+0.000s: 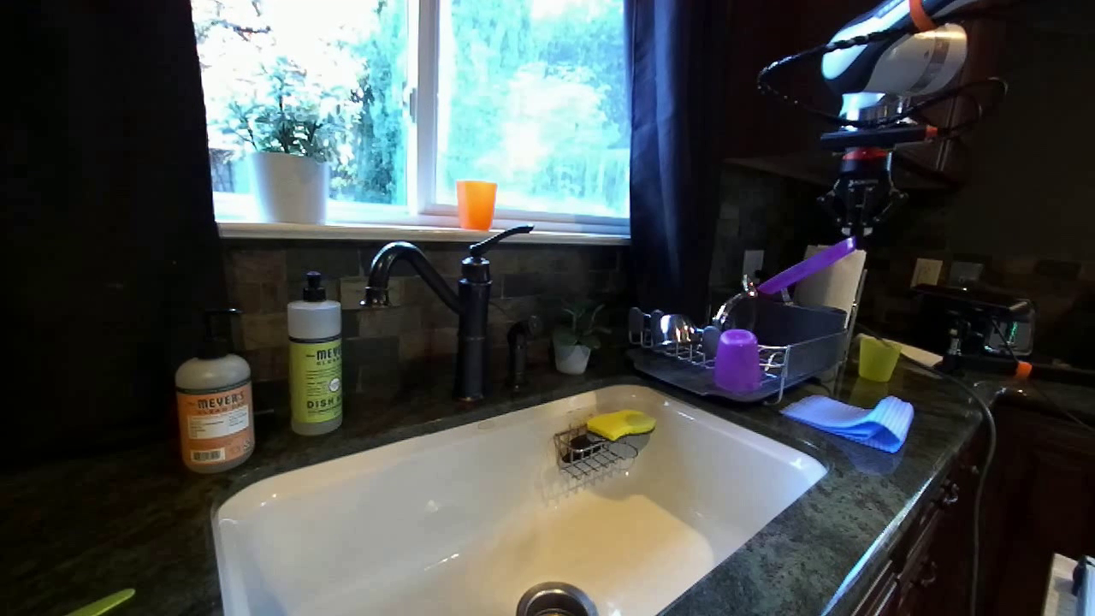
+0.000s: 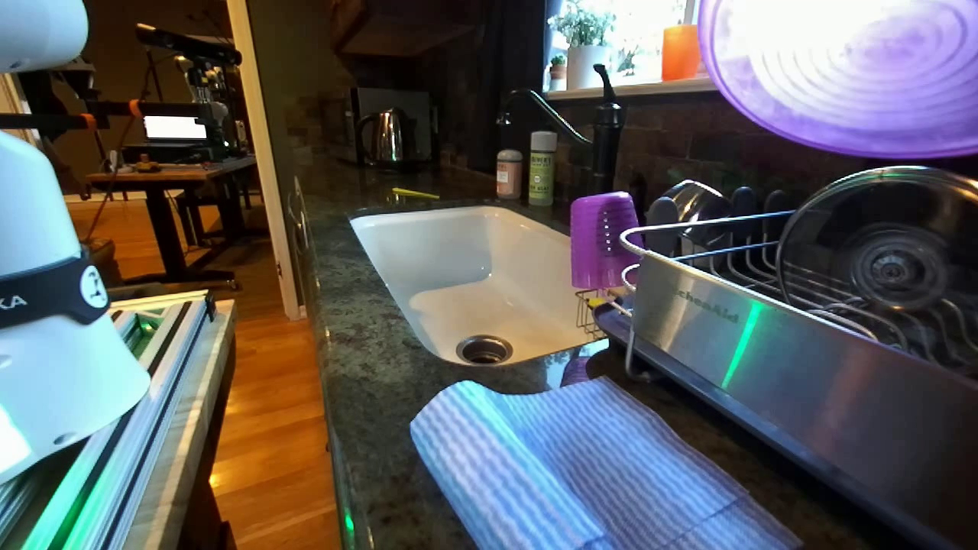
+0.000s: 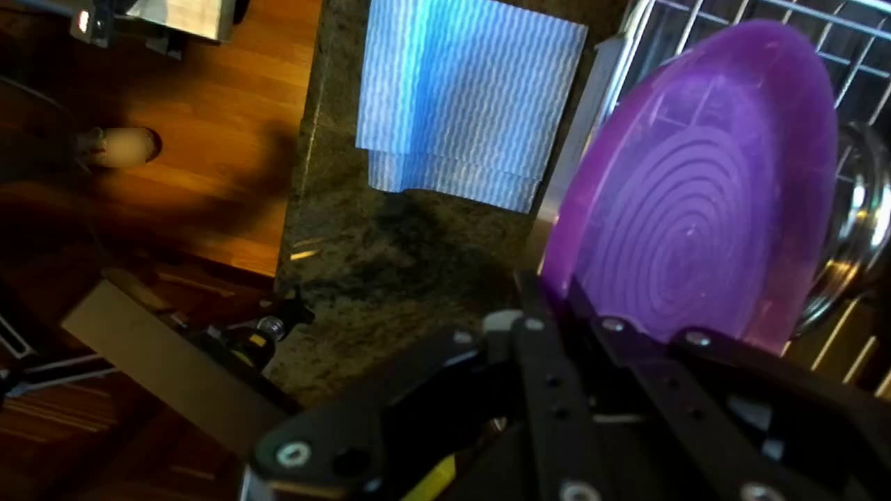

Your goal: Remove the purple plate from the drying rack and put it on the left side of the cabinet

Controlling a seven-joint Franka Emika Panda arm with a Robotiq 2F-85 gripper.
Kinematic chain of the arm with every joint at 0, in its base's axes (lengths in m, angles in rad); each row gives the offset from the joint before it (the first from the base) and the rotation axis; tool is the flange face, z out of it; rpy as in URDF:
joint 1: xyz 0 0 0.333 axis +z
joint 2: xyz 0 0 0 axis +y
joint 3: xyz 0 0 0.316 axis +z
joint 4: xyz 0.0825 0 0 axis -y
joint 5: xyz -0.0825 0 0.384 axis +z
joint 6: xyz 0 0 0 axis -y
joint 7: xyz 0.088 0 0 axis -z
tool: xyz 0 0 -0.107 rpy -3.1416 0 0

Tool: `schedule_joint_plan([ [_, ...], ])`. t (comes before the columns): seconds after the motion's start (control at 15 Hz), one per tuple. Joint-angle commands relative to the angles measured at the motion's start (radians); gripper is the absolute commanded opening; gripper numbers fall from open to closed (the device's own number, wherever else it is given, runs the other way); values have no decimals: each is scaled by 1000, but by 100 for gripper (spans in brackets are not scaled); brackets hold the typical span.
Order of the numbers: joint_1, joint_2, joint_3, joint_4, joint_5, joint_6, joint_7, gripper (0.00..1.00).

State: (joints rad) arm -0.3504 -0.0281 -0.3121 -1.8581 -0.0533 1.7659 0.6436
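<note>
Wrist view: my gripper (image 3: 555, 293) clamps the purple plate (image 3: 696, 195) at its eight o'clock. Drying rack (image 3: 862, 65) lies below, toward two.

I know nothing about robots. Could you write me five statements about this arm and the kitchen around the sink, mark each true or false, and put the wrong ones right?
1. The pincer has hold of the purple plate by its edge. True.
2. The purple plate is lying in the sink. False: it is held tilted above the drying rack.
3. An orange cup stands on the windowsill. True.
4. The blue cloth hangs from the faucet. False: the blue cloth lies on the counter.
5. A purple cup is near one corner of the drying rack. True.
</note>
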Motion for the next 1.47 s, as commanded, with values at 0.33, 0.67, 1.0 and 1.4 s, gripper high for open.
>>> schedule_joint_plan([
  [0.33,21,-76,8,13,59,-57,-244,2],
  [0.67,48,-158,30,-83,57,133,-381,2],
  [1.0,97,-210,53,-166,337,217,-346,2],
  [1.4,103,-180,69,-129,336,175,-355,7],
])
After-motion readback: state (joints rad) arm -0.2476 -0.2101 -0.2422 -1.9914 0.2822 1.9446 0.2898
